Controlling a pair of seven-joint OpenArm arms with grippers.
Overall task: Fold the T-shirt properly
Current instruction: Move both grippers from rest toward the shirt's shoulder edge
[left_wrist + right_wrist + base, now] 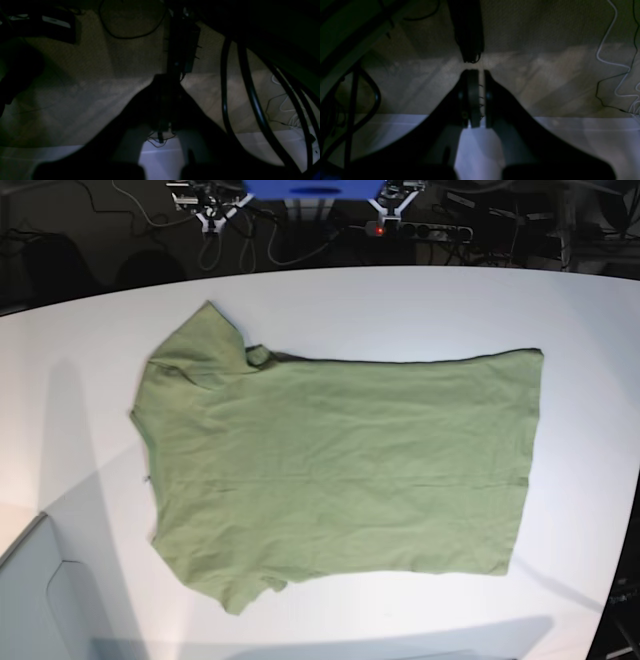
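Note:
The olive-green T-shirt (340, 460) lies flat on the white table (400, 295) in the base view. Its neck and both short sleeves point left and its hem points right. The upper sleeve (200, 345) is slightly bunched near the collar. Both arms show at the top of the base view. In the left wrist view my left gripper (166, 80) is a dark shape with its jaws shut on nothing, hanging over beige carpet. My right gripper (481, 75) stands the same way in the right wrist view, jaws together and empty. Neither wrist view shows the shirt.
A power strip (425, 227) and tangled cables run behind the table's far edge. Thick black cables (250, 100) curve past the left gripper. A white cord (607, 50) lies on the carpet. A grey panel (30, 600) sits at the table's near-left corner.

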